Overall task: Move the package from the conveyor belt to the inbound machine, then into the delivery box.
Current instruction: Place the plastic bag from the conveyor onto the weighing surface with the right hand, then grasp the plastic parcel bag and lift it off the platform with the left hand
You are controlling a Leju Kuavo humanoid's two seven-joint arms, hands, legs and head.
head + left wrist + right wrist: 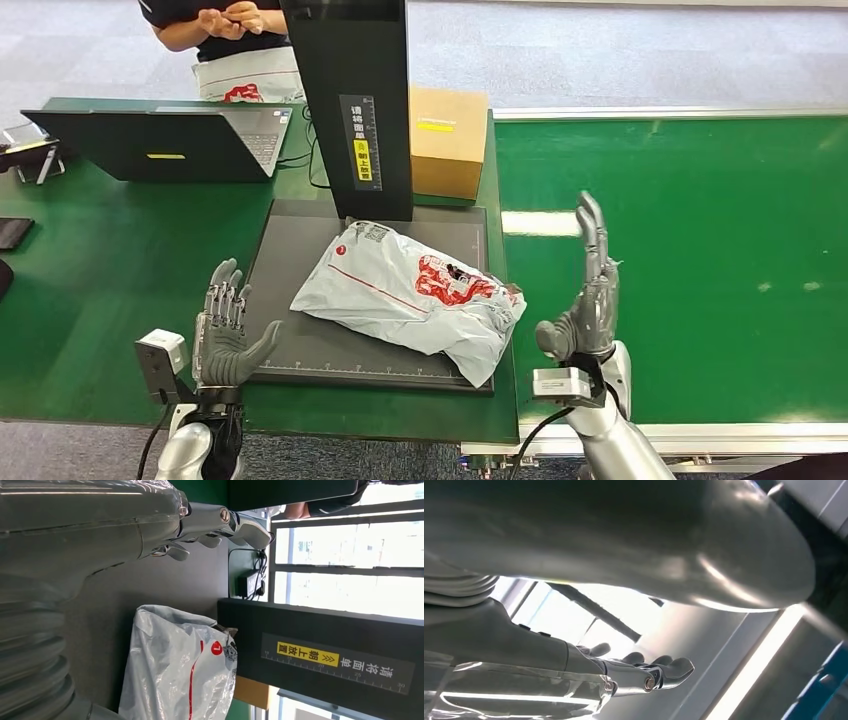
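A white plastic package (410,295) with red print lies on the dark platform (300,340) of the inbound machine, under its black upright column (350,100). My left hand (225,325) is raised at the platform's left edge, fingers apart, holding nothing. My right hand (588,295) stands upright just right of the package, over the green conveyor belt (680,260), fingers straight and holding nothing. In the left wrist view the package (175,670) lies beyond my left hand (200,525), apart from it. The right wrist view has my right hand (644,672) against the ceiling.
A cardboard box (447,140) stands behind the platform, right of the column. An open laptop (170,140) sits at the back left of the green table. A person (225,30) stands behind it with another white package (245,80). Small dark devices lie at the far left.
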